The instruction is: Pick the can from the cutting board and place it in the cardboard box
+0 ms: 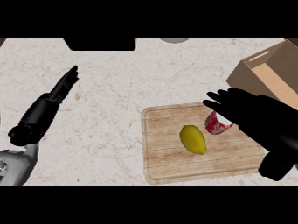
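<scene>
The right hand (267, 118) is over the far right part of the board (170, 162), right on top of the can (217, 124). Its fingers reach past the can, and most of the can is in view. Only a bit of the red and white side is hidden under the hand. I cannot tell if the hand has the can in its hold, or if the can is lifted or sits on the board (the hand is in the way).

A yellow lemon (193, 139) lies on the board too, just beside the can and a little nearer to the robot. It is not part of the job.

The box (267, 74) stands on the bench (112, 87) past the far right corner of the board, close to the hand. Its open top is tipped a bit to the side.

The left hand (66, 83) rests on the bench well away at the left, fingers straight and holding nothing.

So the job looks like it is near the start. I cannot say if the grab or the lift is made yet. The short move over to the box and the letting go are left to do.
</scene>
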{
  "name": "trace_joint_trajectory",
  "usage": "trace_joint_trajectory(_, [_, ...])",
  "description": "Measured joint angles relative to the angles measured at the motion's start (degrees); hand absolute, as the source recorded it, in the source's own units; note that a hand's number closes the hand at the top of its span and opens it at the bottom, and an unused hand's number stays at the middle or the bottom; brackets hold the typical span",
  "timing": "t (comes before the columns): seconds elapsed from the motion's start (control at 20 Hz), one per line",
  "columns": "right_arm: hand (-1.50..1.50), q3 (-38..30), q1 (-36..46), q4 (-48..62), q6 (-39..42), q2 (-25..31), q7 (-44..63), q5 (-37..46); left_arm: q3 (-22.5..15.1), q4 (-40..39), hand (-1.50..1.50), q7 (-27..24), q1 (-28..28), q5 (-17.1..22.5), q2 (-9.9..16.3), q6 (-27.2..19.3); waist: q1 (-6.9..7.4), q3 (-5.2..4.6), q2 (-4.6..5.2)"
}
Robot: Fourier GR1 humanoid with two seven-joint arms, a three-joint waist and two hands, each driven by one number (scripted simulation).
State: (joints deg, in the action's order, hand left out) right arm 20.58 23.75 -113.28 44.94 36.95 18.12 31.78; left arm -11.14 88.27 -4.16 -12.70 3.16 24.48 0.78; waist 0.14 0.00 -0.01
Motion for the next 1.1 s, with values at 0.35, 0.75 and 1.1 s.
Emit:
trace_joint_trajectory(0.35, [-1.50,1.23,-0.71,2.59,-1.08,-4.22,-2.32,8.49,2.43,-2.00,0.00,-1.82,0.30,-2.29,-1.92,2.75,-0.01,-0.01,0.02])
trace_joint_trajectory(0.75, [-1.50,1.97,-1.92,9.06,-4.21,-5.77,-7.87,17.64,5.06,-1.82,0.00,-1.56,0.28,-3.98,-3.64,5.07,0.02,0.01,0.03])
trace_joint_trajectory(1.1, [-1.50,0.68,-2.27,12.86,-4.96,-8.67,-12.87,21.70,7.01,-1.72,0.00,0.37,-1.34,-5.54,-5.45,6.94,-0.04,0.00,0.02])
